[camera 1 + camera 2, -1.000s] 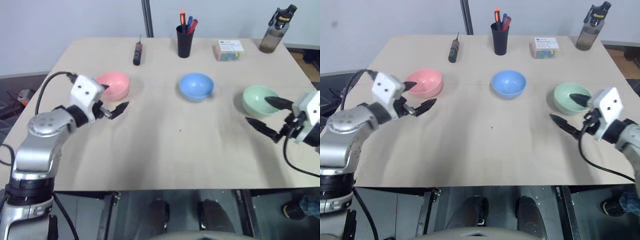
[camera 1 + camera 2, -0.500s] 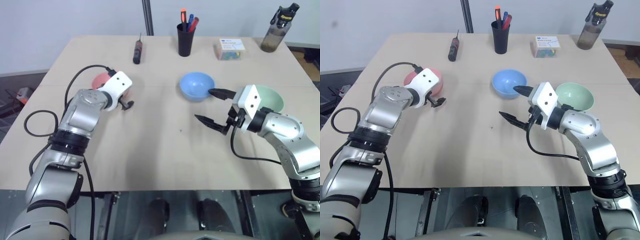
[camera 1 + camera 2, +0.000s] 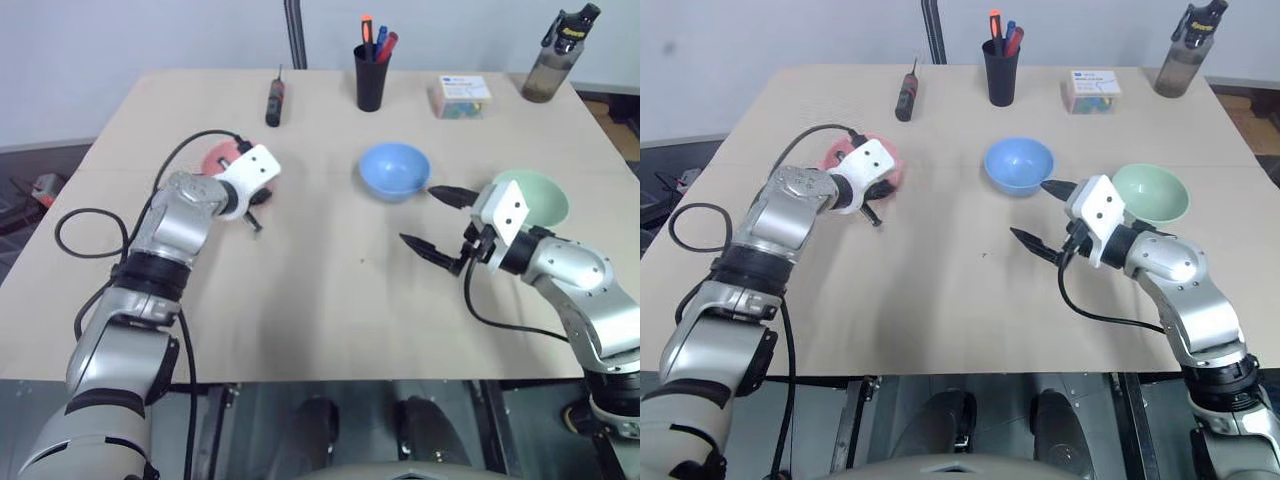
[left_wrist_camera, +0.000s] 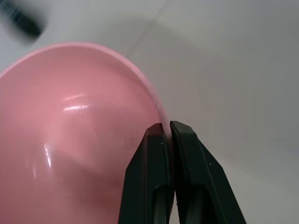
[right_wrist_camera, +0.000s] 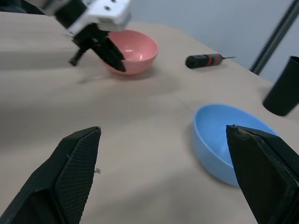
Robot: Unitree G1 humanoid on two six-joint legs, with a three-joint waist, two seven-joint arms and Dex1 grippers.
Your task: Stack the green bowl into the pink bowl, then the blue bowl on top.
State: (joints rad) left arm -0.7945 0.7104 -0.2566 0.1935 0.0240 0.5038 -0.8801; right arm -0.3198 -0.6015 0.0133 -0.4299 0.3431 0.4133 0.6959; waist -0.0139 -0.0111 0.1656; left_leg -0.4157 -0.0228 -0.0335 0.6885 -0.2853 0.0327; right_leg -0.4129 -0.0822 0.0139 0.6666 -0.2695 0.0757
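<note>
- Both arms have swung inward since a sec ago: left gripper (image 4: 167, 127) went from spread beside the pink bowl (image 4: 70, 121) to clamped on its rim; right gripper (image 3: 432, 217) came off the green bowl (image 3: 540, 195), jaws spread wide, now just beside the blue bowl (image 3: 393, 170).
- Green bowl sits near the table's right edge, behind the right arm; blue bowl mid-table; pink at left.
- Step, I'd judge: grasping pink. Keep the pinch firm and level so it doesn't tip.
- Pink bowl is mostly hidden by the left wrist in the eye views; probably resting on the table, can't confirm.
</note>
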